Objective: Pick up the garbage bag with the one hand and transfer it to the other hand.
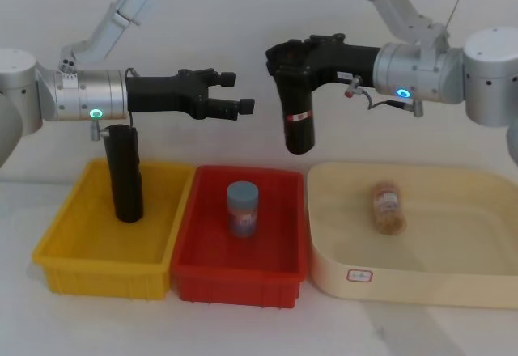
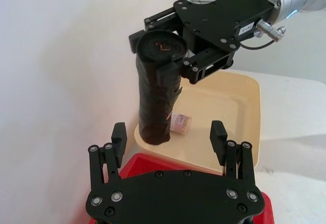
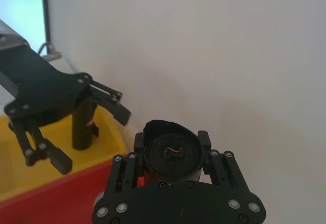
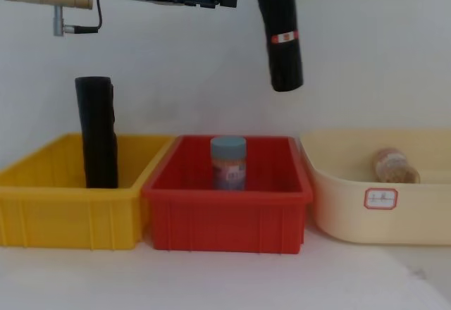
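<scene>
- The right gripper [image 1: 289, 66] has its jaws clamped on the top of the rolled garbage bag [image 1: 297, 121], hanging above the red bin [image 1: 239, 277].
- The left gripper [image 1: 243, 106], jaws spread wide, waits just beside it.
- If the right lets go early, the roll would likely drop.
- The red bin holds a jar [image 1: 242, 209]; the yellow bin [image 1: 97, 271] holds another black roll [image 1: 125, 174]; the cream tub [image 1: 421, 285] holds a bottle [image 1: 388, 206].

Black garbage bag roll [image 1: 298, 113] with a red-and-white band near its lower end, clamped in the black right gripper [image 1: 283, 58]. Black left gripper [image 1: 235, 93] on a silver arm (green ring light glowing). Second black roll [image 1: 125, 171] in a yellow bin [image 1: 57, 247]. Blue-lidded jar [image 1: 242, 209] in a red bin [image 1: 235, 275]. Brownish jar [image 1: 388, 206] in a cream tub [image 1: 405, 279] bearing a red-edged white label.
</scene>
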